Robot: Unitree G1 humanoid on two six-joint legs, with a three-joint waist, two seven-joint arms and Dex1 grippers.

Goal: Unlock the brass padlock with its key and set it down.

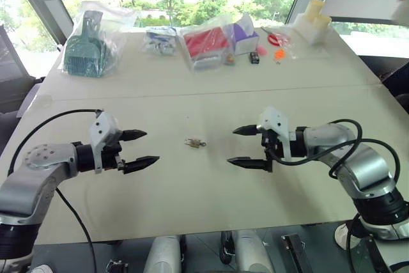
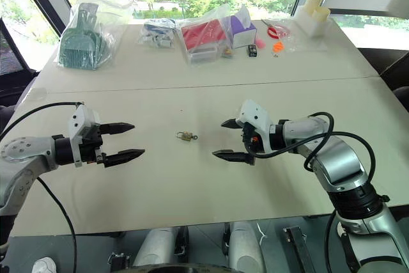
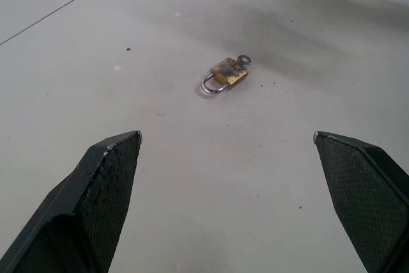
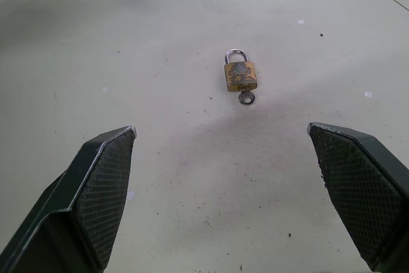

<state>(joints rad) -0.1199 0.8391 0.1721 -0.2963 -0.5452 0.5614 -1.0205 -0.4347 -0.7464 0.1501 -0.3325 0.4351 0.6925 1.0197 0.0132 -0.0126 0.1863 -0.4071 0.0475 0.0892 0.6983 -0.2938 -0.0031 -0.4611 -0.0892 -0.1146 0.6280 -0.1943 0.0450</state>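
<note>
The table (image 1: pixel 211 183) carries the work. Both arms hang over its near half, fingers facing inward. The left gripper (image 1: pixel 142 148) and the right gripper (image 1: pixel 241 146) each stand spread wide and hold nothing. Between them, apart from both, the brass padlock (image 1: pixel 193 142) lies flat, shackle closed, with the key (image 4: pixel 246 98) seated in its base. By this evidence no step is done: grasping, turning the key and setting down all remain. Nothing lies between either gripper and the padlock. Well beyond the grippers sit bagged items (image 1: pixel 206 44), a green dustpan and brush set and small trinkets (image 1: pixel 254 57).
</note>
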